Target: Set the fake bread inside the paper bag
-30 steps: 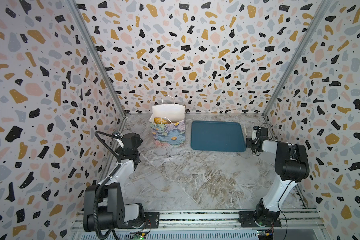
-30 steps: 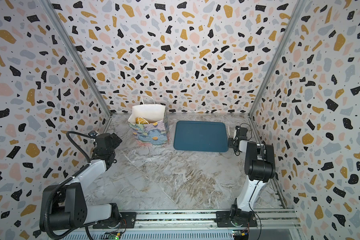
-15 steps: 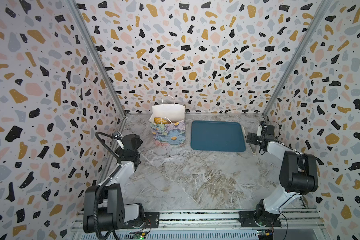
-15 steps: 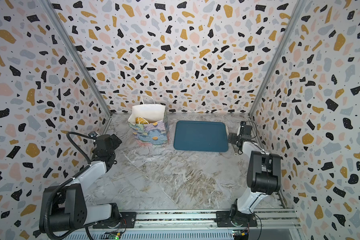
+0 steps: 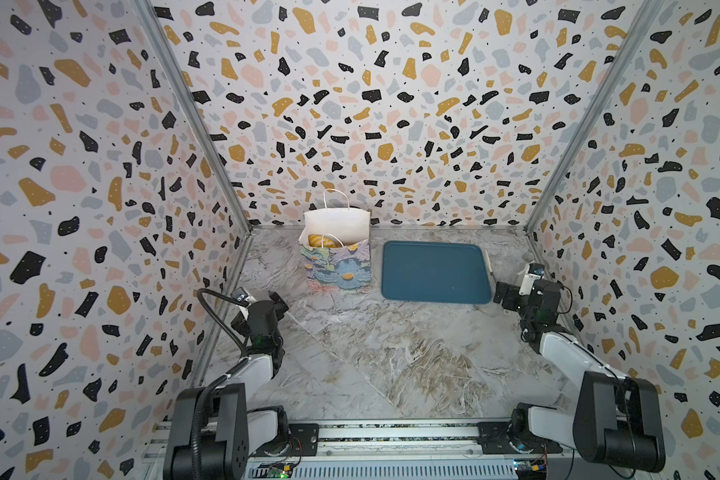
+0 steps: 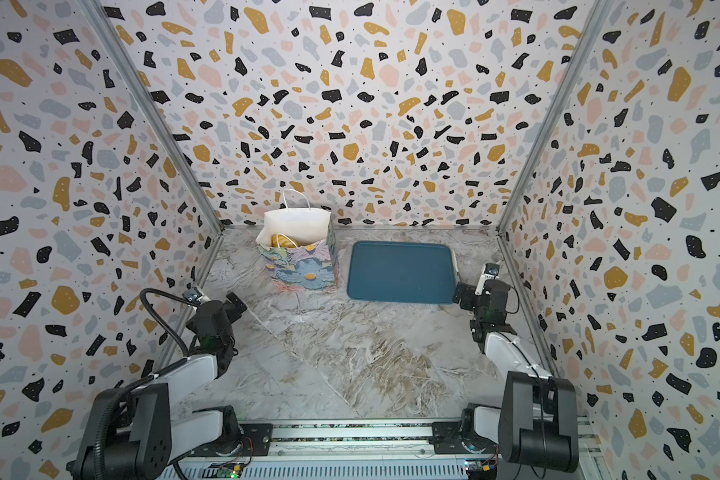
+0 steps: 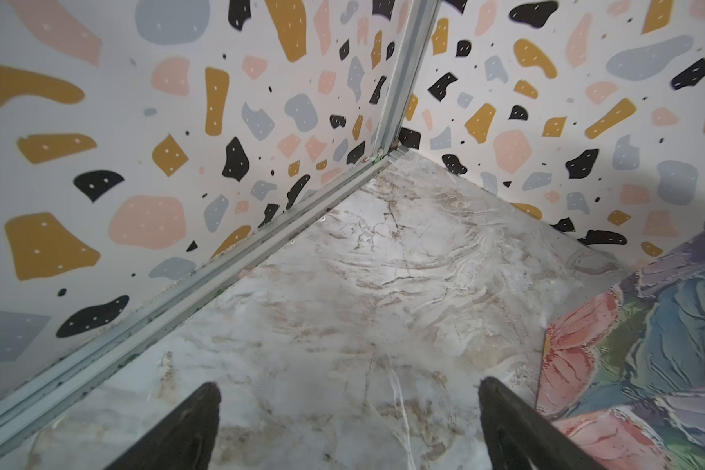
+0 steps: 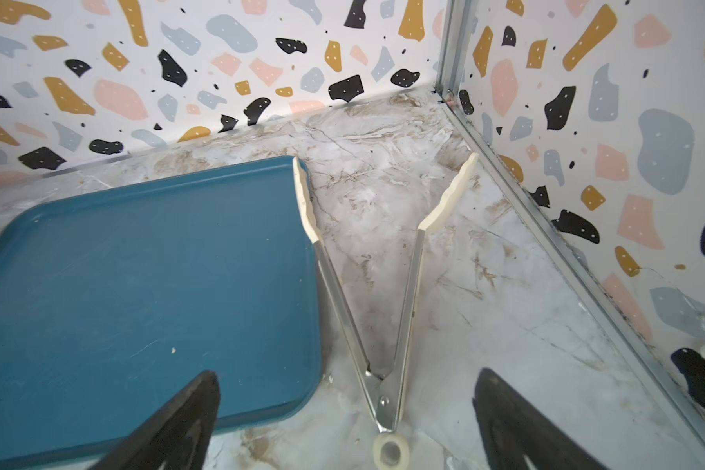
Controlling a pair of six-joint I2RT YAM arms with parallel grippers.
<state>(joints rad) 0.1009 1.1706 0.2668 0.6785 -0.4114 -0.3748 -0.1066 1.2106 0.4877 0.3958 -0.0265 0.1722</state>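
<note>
The bread [image 5: 323, 240] lies inside the bag [image 5: 337, 272], upright at upper centre in both top views, near the back wall. None shows on the bench [image 5: 391, 353] or tray [image 5: 435, 272]. The left claw [image 5: 278, 300], lower left of the bag, is the nearer; jaws wide apart, empty. The right claw [image 5: 500, 293], at the tray's lower right corner, gapes empty over the hinge of the tongs [image 8: 408, 301], whose long axis follows the tray's right edge. Bench: flat, marbled; walls close on three sides.
</note>
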